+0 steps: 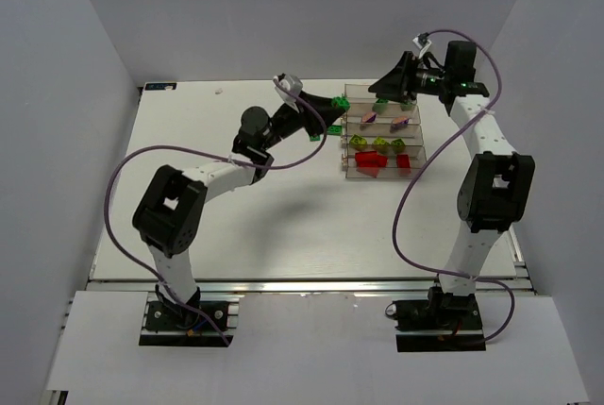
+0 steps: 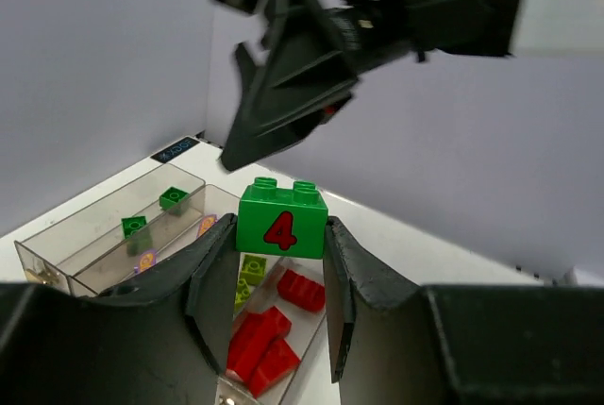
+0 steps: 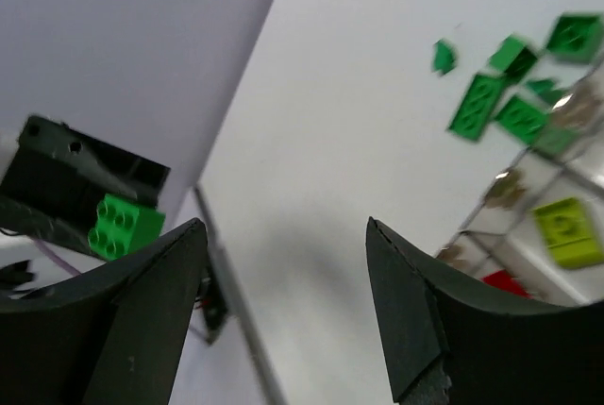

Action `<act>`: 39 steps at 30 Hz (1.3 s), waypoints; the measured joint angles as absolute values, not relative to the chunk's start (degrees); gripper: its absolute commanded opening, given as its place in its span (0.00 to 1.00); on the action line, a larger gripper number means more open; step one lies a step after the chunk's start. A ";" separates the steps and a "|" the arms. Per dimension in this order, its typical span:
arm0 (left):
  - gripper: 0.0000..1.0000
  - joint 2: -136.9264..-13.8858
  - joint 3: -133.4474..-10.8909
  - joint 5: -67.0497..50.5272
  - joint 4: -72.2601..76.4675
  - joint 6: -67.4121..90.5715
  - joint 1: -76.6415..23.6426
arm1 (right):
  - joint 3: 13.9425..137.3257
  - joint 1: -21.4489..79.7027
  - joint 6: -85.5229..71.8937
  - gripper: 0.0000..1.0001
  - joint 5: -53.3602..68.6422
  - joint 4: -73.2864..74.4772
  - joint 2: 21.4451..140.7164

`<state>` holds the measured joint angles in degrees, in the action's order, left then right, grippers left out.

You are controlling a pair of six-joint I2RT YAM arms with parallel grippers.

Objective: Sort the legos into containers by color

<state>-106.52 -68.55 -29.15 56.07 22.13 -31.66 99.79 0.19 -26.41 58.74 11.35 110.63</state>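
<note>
Now: left claw (image 2: 281, 240) pinching green brick (image 2: 281, 219) marked with red 4, studs up, between both fingertips. Containers (image 2: 57, 246) below and beyond claw: red bricks (image 2: 264, 344) right under fingertips, sorted green pieces (image 2: 172, 198) in farthest bin. Right claw (image 3: 283, 235) spread wide, nothing between fingers, hovering above and ahead of left claw. Green cluster (image 3: 491, 103) beyond its fingertips.

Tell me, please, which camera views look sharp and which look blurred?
Left wrist view: the numbered green brick is crisp, the bins behind softer. Right wrist view: the clustered green bricks are smeared. Top view: evenly lit, soft shadows on the table.
</note>
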 measured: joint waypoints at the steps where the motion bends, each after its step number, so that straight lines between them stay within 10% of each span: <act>1: 0.00 -105.03 -67.13 -29.45 55.94 20.53 -32.21 | 99.79 0.82 -27.64 0.73 59.68 12.08 110.98; 39: 0.00 -94.54 -49.74 -26.55 67.20 16.62 -35.94 | 73.03 13.41 -73.63 0.56 78.50 -36.25 99.85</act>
<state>-94.54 -49.74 -26.55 67.20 16.62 -35.94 73.03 13.41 -73.63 78.50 -36.25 99.85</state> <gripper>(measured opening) 0.463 0.588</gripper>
